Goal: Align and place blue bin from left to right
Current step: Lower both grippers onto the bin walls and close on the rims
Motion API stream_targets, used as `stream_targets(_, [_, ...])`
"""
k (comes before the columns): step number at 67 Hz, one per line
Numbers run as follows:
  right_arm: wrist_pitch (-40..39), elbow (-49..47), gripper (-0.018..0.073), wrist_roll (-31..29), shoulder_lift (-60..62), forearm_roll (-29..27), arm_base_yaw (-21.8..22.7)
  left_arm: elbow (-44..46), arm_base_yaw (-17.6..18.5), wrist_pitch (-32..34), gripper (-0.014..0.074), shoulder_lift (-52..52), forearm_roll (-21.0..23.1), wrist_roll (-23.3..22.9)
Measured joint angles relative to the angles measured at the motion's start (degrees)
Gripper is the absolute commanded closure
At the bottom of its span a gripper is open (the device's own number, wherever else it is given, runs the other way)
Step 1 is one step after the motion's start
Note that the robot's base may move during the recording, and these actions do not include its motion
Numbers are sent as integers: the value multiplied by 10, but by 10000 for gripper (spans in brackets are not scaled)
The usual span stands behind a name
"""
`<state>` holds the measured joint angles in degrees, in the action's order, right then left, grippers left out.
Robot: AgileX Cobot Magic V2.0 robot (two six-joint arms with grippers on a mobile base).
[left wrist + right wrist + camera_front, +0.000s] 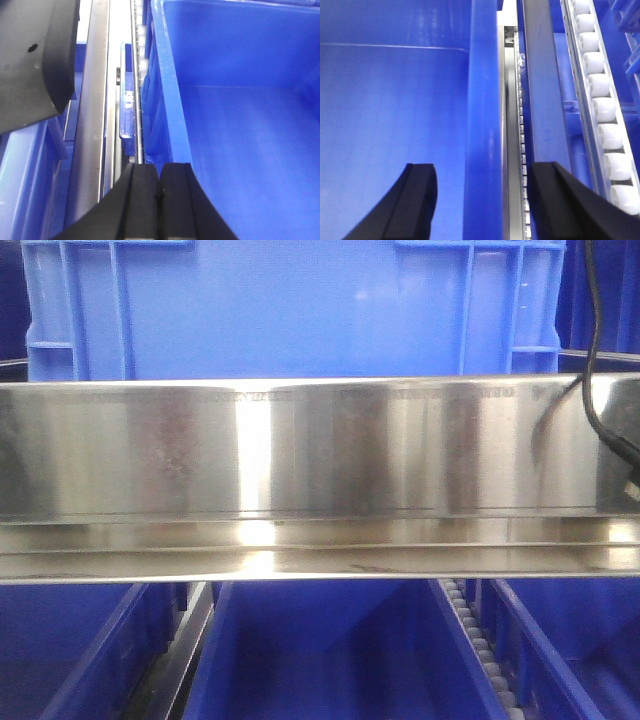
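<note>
The blue bin (pixel 240 125) fills the left wrist view, open and empty, with its left wall rim (pixel 167 100) running down to my left gripper (pixel 159 182). That gripper is shut, its black fingers pressed together with nothing between them, just left of the rim. In the right wrist view my right gripper (pixel 483 172) is open. Its fingers (pixel 420 190) straddle the bin's right wall rim (pixel 482 125), one inside the bin and one outside over the rail. Neither gripper shows in the front view.
A wide steel rail (pixel 320 450) crosses the front view, with a ribbed blue crate (pixel 290 310) behind it and open blue bins (pixel 330 660) below. White roller tracks (pixel 600 110) and metal rails (pixel 92 125) flank the bin. A black cable (pixel 595 360) hangs at right.
</note>
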<state>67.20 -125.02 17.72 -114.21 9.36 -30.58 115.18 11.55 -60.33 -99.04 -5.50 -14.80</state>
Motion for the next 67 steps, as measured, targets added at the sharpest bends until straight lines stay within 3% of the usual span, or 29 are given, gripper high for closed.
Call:
stream_targets(20, [0,0,269,1,0,0,0,0,0,0,707,0,0,0])
stream_targets(45, [0,0,600,2,0,-2,0,0,0,-1,707,0,0,0])
stream_targets(50, [0,0,645,2,0,-2,0,0,0,-2,707,0,0,0])
stream_targets(56, [0,0,637,2,0,-3,0,0,0,-3,704,0,0,0])
stream_targets(62, [0,0,637,2,0,-3,0,0,1,-3,648,0,5,0])
stream_targets(67, [0,0,637,2,0,-3,0,0,8,4,530,0,7,0])
